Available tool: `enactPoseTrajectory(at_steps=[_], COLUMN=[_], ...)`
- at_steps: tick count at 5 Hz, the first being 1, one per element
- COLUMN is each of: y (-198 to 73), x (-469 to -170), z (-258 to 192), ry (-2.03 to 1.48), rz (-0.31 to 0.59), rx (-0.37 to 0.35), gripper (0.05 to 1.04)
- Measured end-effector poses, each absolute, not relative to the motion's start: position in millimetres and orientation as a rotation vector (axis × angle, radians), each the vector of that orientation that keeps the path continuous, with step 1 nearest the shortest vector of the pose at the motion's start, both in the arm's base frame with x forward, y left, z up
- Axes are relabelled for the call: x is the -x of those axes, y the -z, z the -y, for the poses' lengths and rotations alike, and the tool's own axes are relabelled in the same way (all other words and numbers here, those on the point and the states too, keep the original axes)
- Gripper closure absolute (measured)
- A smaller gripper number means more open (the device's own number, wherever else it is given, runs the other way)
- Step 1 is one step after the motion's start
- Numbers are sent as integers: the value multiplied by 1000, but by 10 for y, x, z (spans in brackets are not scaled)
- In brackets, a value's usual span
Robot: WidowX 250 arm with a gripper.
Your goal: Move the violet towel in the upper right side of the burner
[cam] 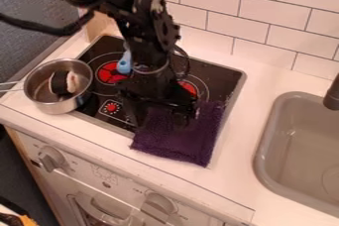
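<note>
And here's the violet towel, lying across the near right corner of the burner, its front edge hanging over onto the pale desk. The target is the upper right side, back towards the tiled wall, so by my reckoning the main move is all to play for: grip the cloth, take it up and away from the front edge, lay it down at the back. None of that placing is done.

The black pincer is down low over the towel's left part, and it looks spread, one finger towards each side, with no fold clearly pinched between them. A bite on the cloth seems the next thing called for.

Now, what can't we see? The arm cuts right across the middle of the cooktop, masking part of the red rings and a little of a blue object behind it. Dark tips against dark cloth make any contact hard to judge. Over on the left, the metal pot holds something dark and pale that I can't name, and its handle runs out of view.
</note>
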State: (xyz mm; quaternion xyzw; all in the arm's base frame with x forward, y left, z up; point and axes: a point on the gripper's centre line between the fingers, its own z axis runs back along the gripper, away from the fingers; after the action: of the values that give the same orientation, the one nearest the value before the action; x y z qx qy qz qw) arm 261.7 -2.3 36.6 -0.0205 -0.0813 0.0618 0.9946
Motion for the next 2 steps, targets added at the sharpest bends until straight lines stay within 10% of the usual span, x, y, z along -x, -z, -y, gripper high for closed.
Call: enactPoseTrajectory(at_steps=[2], y=[-211], x=[-2706], z=[184], ry=[-170], rz=[162], rx=[74], gripper=[82])
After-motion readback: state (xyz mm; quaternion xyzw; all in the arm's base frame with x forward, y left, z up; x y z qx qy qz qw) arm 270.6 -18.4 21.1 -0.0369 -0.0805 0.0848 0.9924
